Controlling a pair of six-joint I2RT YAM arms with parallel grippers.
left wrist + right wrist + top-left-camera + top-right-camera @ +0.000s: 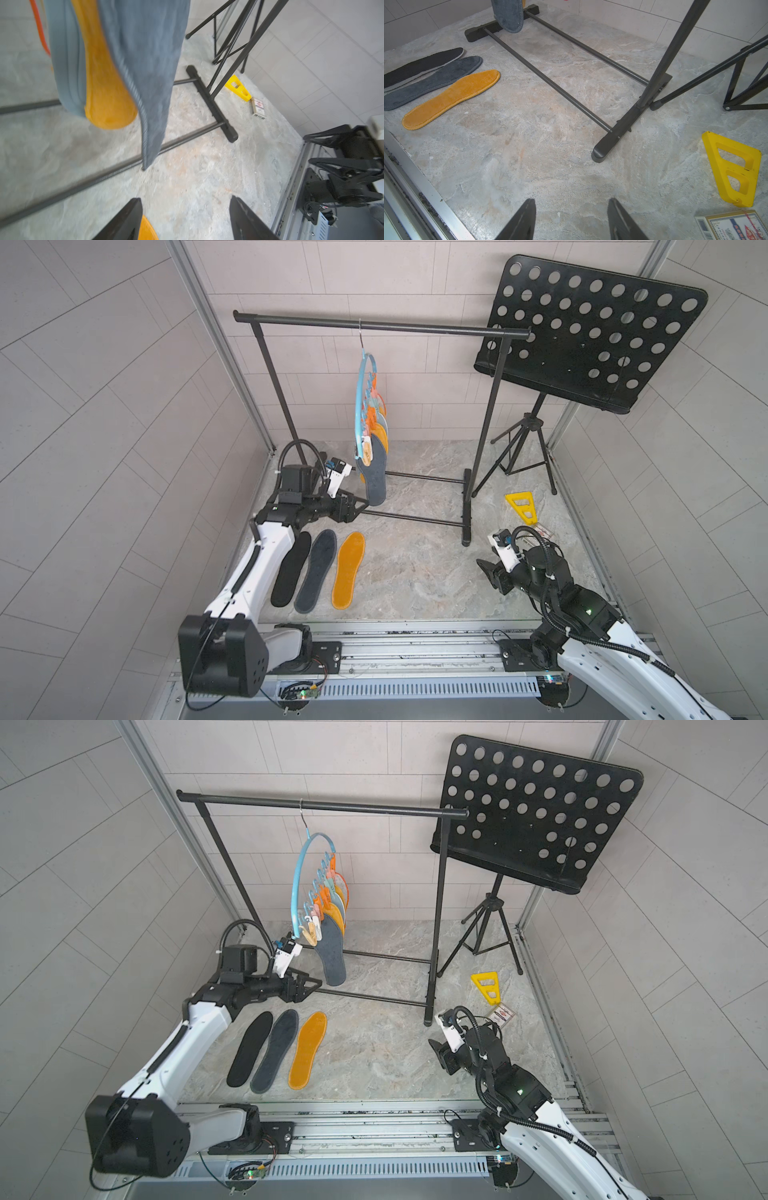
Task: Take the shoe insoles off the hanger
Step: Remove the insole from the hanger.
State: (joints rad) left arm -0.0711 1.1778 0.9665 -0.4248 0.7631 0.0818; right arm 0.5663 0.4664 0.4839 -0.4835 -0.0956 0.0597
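Note:
The light-blue hanger [360,406] [297,886] hangs by its hook from the black rack bar, with several shoe insoles clipped along it. A dark grey insole [376,477] [332,957] [145,52] hangs at the front, an orange-yellow one [104,93] and a light grey-blue one [64,62] behind it. Three insoles lie flat on the floor: black [291,568], dark grey [316,568] and orange-yellow [348,568] [452,99]. My left gripper [353,506] [185,199] is open and empty, low beside the hanging dark grey insole. My right gripper [484,568] [571,199] is open and empty over bare floor.
The black garment rack [467,506] has base bars along the floor behind the insoles. A perforated music stand [590,331] on a tripod stands at the back right. A yellow triangular piece [521,508] [735,170] and a card box [733,227] lie by the right arm.

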